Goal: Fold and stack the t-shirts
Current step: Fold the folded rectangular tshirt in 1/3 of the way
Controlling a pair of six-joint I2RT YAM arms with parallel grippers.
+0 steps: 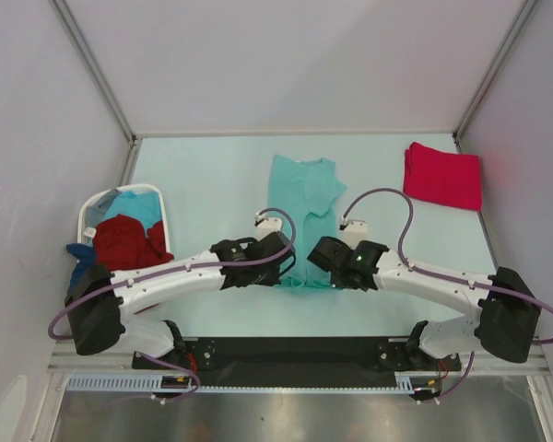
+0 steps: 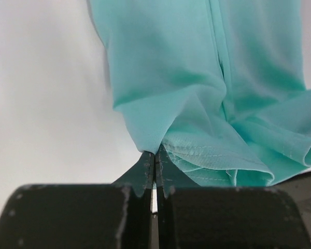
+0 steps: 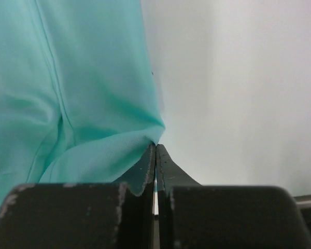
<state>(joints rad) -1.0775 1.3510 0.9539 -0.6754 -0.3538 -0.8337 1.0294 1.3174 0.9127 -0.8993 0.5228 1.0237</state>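
Shut tight, left claw (image 2: 154, 156) and right claw (image 3: 155, 148) each pinch a hem corner of the teal t-shirt (image 1: 304, 210) lying lengthwise ahead.

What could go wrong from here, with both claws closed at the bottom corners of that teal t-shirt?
1. The left claw and right claw seem to hold only a sliver of the teal t-shirt at their very tips, so a corner could slip out once lifted.
2. By the left claw the hem layers bunch beside the tips. It may have caught only some of them, and the lengthwise fold could fall open.
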